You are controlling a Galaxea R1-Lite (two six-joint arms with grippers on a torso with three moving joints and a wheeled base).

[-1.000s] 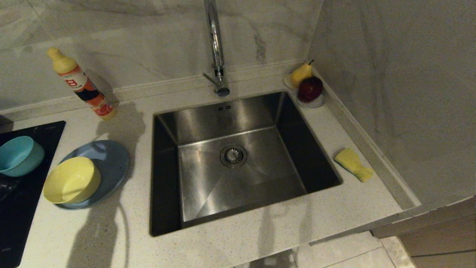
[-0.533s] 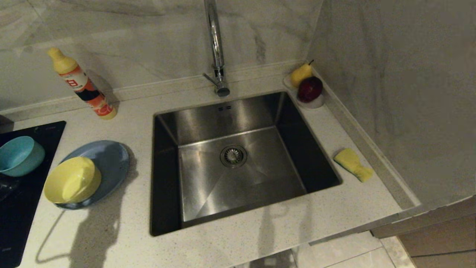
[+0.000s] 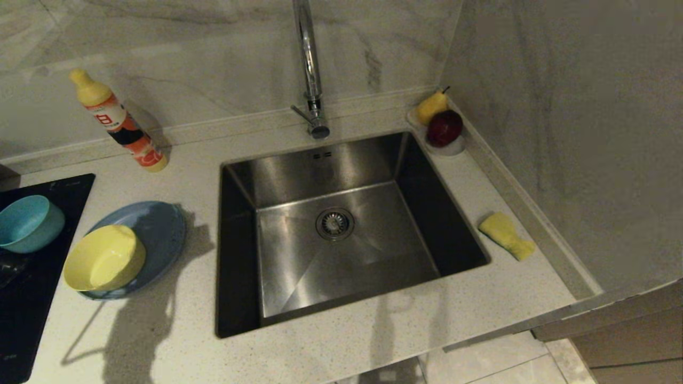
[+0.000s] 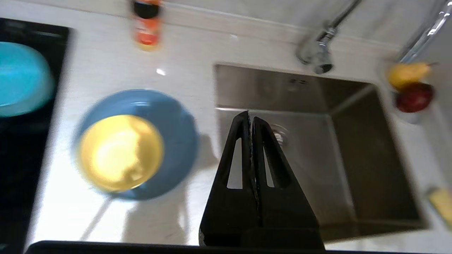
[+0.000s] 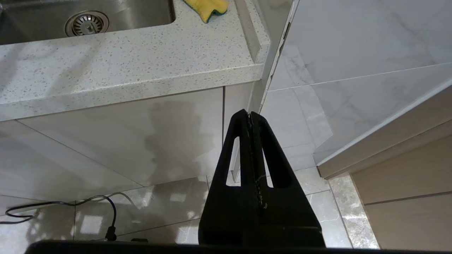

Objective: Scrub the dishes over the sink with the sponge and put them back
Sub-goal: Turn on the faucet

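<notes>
Tabletop (image 3: 341,346), pale speckled stone, with sink (image 3: 341,240) set in its middle. Dishes, three pieces, to the sink's left: yellow bowl (image 3: 104,258) resting on blue plate (image 3: 160,229); teal bowl (image 3: 26,221) apart on a black panel (image 3: 21,304). Sponge (image 3: 506,234), to the sink's right, near the wall. Left gripper (image 4: 251,120), fingers pressed together, empty, above the tabletop between plate and sink. Right gripper (image 5: 249,114), fingers together, parked below the tabletop edge. Risks: a pinch on the bowl's rim could tip it or drag the plate; closed fingers would push, not grasp.
</notes>
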